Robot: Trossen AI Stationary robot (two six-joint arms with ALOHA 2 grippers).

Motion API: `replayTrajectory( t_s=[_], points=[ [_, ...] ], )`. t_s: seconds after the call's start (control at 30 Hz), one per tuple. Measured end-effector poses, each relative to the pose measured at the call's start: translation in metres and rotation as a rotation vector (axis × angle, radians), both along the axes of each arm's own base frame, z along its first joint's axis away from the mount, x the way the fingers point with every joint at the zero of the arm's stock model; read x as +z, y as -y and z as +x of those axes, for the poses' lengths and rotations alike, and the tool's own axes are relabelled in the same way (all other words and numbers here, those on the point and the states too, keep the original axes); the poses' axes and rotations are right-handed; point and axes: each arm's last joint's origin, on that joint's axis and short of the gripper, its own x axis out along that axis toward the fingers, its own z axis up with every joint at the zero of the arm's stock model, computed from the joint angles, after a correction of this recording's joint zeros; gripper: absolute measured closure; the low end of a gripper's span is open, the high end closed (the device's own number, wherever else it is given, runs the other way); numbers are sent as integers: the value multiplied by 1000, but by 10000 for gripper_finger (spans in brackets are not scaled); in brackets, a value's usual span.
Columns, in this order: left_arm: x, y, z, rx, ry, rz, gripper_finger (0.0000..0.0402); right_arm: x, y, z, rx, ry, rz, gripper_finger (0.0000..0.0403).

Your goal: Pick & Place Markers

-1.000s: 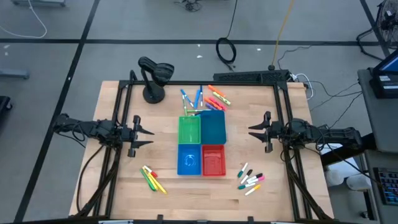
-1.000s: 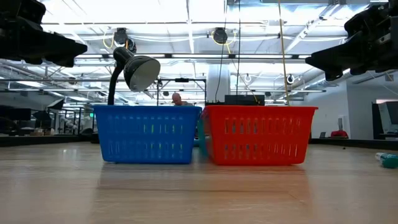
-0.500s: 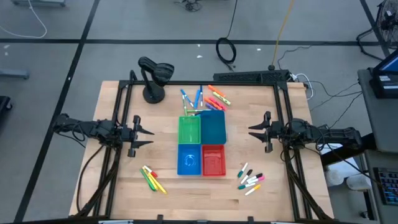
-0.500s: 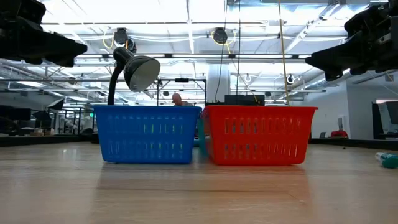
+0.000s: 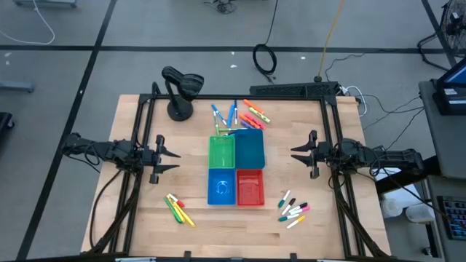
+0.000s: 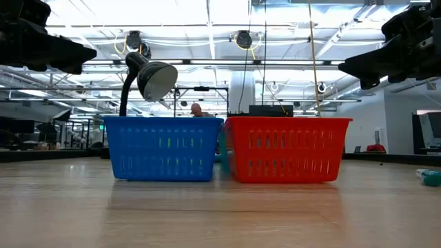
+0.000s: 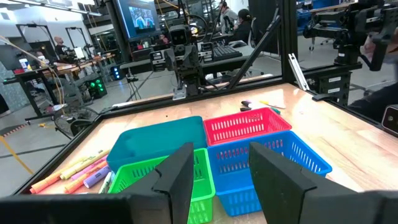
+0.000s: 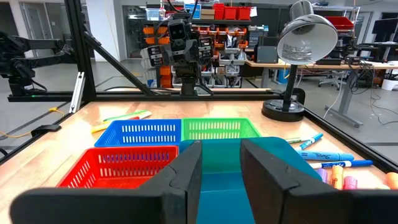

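Note:
Markers lie flat on the wooden table in three groups: blue, orange and pink ones beyond the bins, yellow and green ones near left, white ones with coloured caps near right. My left gripper hovers open at the table's left, pointing level at the bins, nothing between its fingers. My right gripper hovers open at the right, likewise empty, with its fingers toward the bins. In the left wrist view the far markers lie beside the teal bin.
Four small bins stand together mid-table: green, teal, blue, red. A black desk lamp stands at the far left. A black frame borders the table. People sit at desks beyond.

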Motion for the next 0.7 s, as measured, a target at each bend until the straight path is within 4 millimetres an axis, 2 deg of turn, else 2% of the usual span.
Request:
replayTrajectory(
  t_s=[0.27,0.47,0.7],
  points=[
    [0,0,0,0,0,0,243,0,0,0,6,5,13,307],
    [0,0,0,0,0,0,243,3,0,0,12,49,308,307],
    [0,0,0,0,0,0,243,7,0,0,28,89,341,307]
  ],
)
